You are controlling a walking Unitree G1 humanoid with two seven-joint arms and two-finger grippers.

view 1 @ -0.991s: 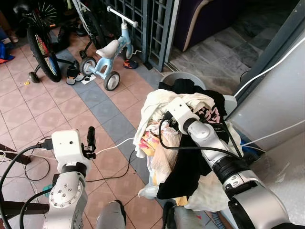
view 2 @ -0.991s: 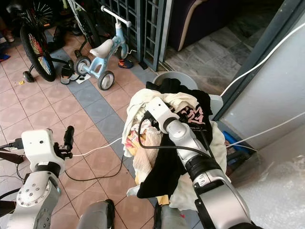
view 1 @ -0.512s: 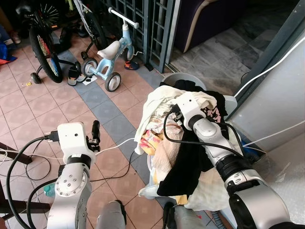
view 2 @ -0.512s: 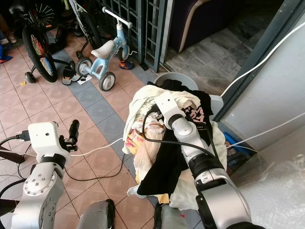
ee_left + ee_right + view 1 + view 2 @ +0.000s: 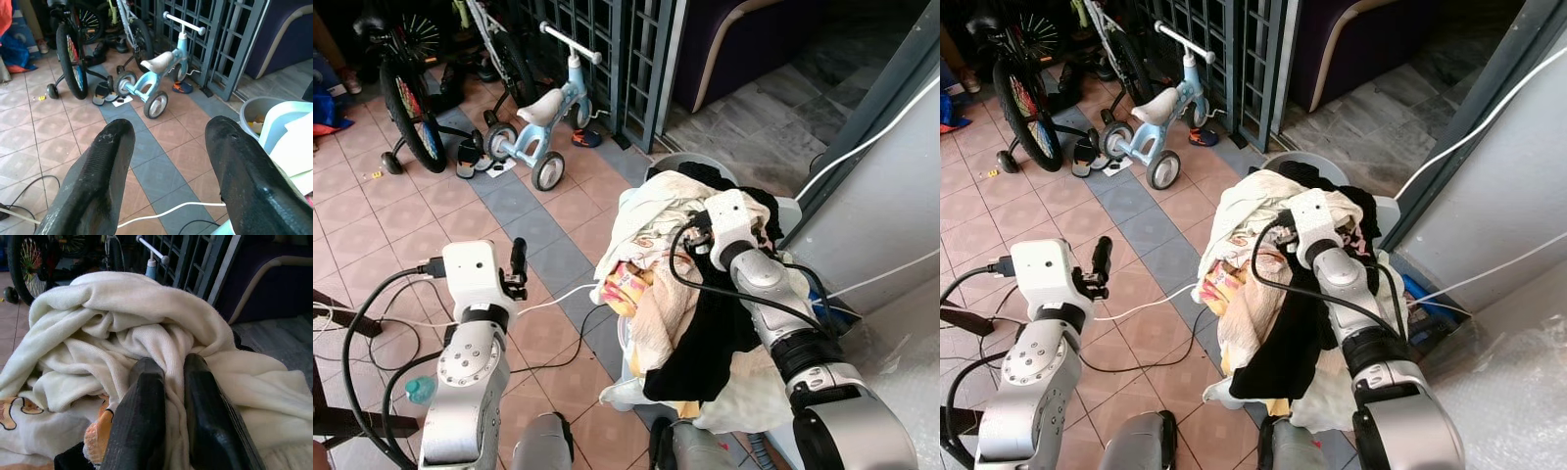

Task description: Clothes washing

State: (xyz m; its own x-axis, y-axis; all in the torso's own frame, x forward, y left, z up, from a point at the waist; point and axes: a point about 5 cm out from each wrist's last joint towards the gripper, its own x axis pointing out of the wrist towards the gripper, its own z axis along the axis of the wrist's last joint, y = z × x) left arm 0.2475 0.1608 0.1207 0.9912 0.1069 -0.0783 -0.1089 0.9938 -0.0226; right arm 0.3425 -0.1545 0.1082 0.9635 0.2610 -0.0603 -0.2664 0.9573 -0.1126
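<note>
Over on the left, a black bicycle (image 5: 406, 108) and a pale blue balance bike (image 5: 548, 113) are standing on the tiled floor (image 5: 421, 225) by a dark metal grille (image 5: 636, 59). The robot's left gripper (image 5: 168, 161) is hovering above those tiles with its fingers (image 5: 98, 171) spread wide and holding nothing; a white cable (image 5: 558, 297) is trailing across the floor beneath it. Moving right, a heaped pile of laundry (image 5: 695, 313) is sitting just in front of the robot, spilling over a pale basket (image 5: 625, 392), with a cream towel (image 5: 122, 328) lying on top and a black garment (image 5: 705, 343) hanging down the front. The right gripper (image 5: 168, 396) is resting on the top of that pile, its fingers (image 5: 142, 421) pinching a fold of the cream towel between them. A grey tub (image 5: 690, 160) is peeking out behind the heap, beside the open doorway.
</note>
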